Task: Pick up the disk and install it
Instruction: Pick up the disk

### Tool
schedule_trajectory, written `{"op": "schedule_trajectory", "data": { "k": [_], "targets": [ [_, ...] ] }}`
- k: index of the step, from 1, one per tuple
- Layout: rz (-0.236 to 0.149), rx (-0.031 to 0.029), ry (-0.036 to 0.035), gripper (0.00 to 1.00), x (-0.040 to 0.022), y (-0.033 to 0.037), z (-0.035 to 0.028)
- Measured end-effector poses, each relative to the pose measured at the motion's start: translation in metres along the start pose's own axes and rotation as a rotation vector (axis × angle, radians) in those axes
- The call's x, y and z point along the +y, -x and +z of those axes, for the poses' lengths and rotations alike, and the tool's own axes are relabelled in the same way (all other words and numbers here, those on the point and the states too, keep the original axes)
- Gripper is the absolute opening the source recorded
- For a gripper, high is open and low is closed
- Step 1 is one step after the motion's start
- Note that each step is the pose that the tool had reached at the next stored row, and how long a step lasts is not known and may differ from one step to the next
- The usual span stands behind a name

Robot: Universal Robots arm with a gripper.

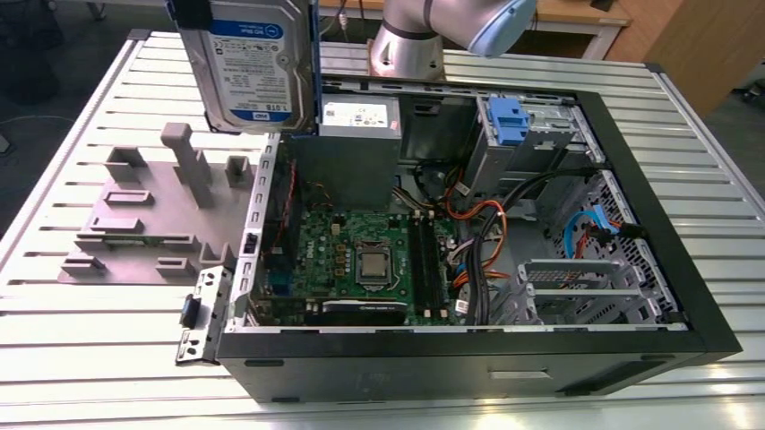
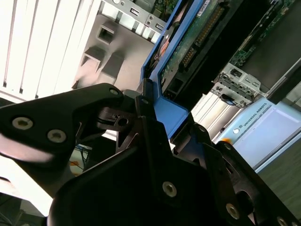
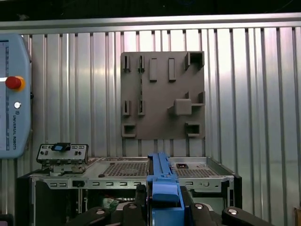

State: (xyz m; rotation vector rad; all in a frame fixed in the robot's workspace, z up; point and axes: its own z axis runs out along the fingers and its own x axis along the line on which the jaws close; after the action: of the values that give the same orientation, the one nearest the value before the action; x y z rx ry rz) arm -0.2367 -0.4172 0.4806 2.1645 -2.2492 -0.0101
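Aloft, disk [image 1: 245, 64] between the fingers [image 2: 148, 126]

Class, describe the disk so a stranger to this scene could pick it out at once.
Find the open computer case on the slatted table. Above its far corner at the exterior view's left, the gripper holds the disk upright in the air. Unlike the grey box near it, it has a white-and-blue label and blue frame.

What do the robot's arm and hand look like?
The arm is a round silvery tube with a pale blue-grey cap on its joint. The hand is black, made of angular plates held by small silver screws.
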Motion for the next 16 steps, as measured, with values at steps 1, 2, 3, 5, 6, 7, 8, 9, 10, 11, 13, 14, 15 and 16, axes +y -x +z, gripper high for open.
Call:
{"op": "schedule_trajectory", "data": {
  "k": [1, 2, 3, 5, 6, 7, 8, 9, 10, 11, 13, 14, 15, 16],
  "targets": [
    [0.0, 0.0, 0.0001, 0.37, -0.0009, -0.0009, 0.0],
    [0.0, 0.0, 0.0, 0.37, -0.0017, -0.0017, 0.0001],
    [0.0, 0.0, 0.0, 0.37, -0.0025, -0.0026, 0.0001],
    [0.0, 0.0, 0.0, 0.37, -0.0041, -0.0041, 0.0002],
    [0.0, -0.0001, -0.0001, 0.37, -0.005, -0.0048, 0.0003],
    [0.0, 0.0, 0.0, 0.37, -0.0058, -0.0055, 0.0003],
    [0.0, 0.0, 0.0, 0.37, -0.0067, -0.0062, 0.0003],
    [0.0, 0.0, 0.0, 0.37, -0.0075, -0.0068, 0.0003],
    [0.0, 0.0, 0.0, 0.37, -0.0084, -0.0074, 0.0004],
    [0.0, 0.0, 0.0, 0.37, -0.0094, -0.0081, 0.0004],
    [0.0, 0.0, 0.0, 0.37, -0.0111, -0.0093, 0.0005],
    [0.0, 0.0, 0.0, 0.37, -0.012, -0.0099, 0.0005],
    [0.0, 0.0, 0.0001, 0.37, -0.0129, -0.0106, 0.0005],
    [0.0, 0.0, 0.0, 0.37, -0.0139, -0.0112, 0.0006]
  ]
}}
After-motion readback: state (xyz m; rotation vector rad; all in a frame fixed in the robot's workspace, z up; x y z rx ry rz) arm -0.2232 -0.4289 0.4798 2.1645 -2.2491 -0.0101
